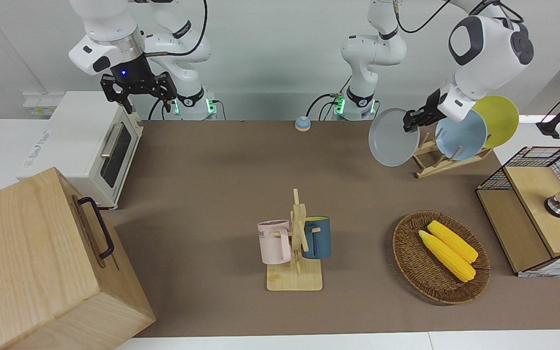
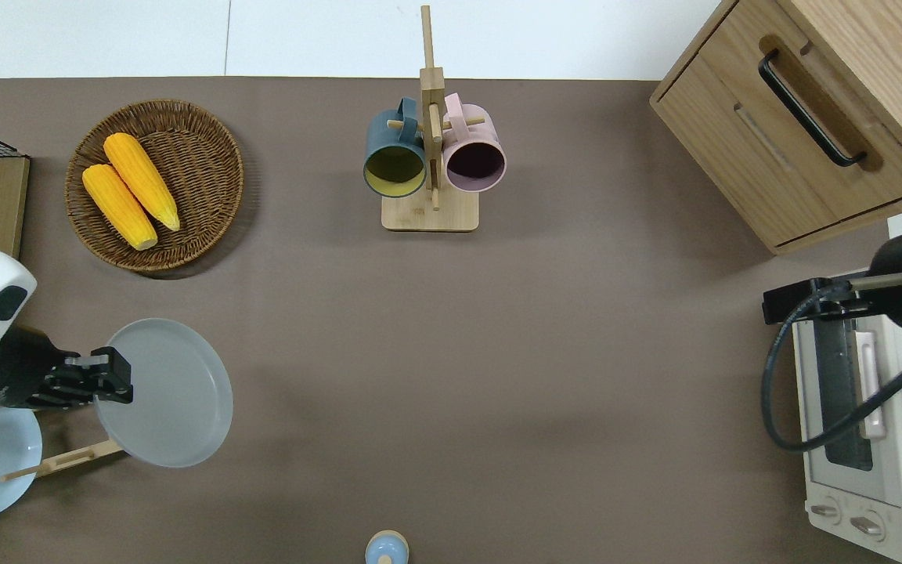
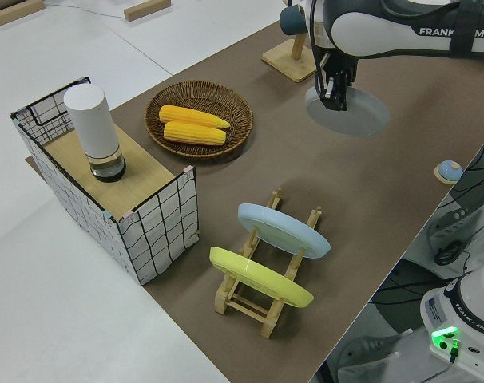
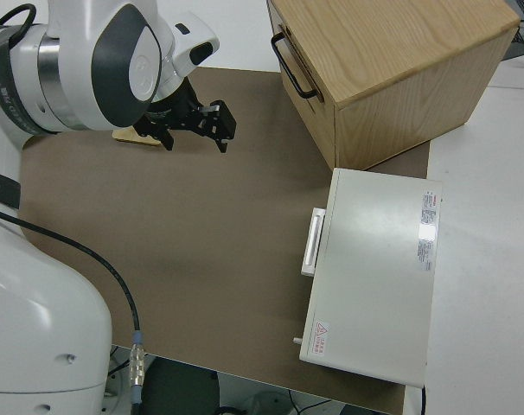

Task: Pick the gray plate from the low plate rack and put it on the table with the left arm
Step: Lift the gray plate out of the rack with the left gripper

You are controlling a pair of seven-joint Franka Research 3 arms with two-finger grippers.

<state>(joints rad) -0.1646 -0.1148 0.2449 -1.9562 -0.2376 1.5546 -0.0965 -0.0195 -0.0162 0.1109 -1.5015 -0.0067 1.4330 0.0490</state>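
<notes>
Jaws of the left gripper (image 2: 110,376) are clamped on the rim of the gray plate (image 2: 167,393), holding it in the air, tilted, over bare bench (image 2: 498,376) just beside the low plate rack (image 1: 436,159), on the side toward the right arm's end. The rack holds a light-blue plate (image 1: 462,136) and a yellow plate (image 1: 501,119). A wicker basket (image 2: 208,200) with two corn cobs (image 2: 130,190) sits farther from the robots. The right gripper (image 1: 136,90) is parked, its jaws spread apart.
</notes>
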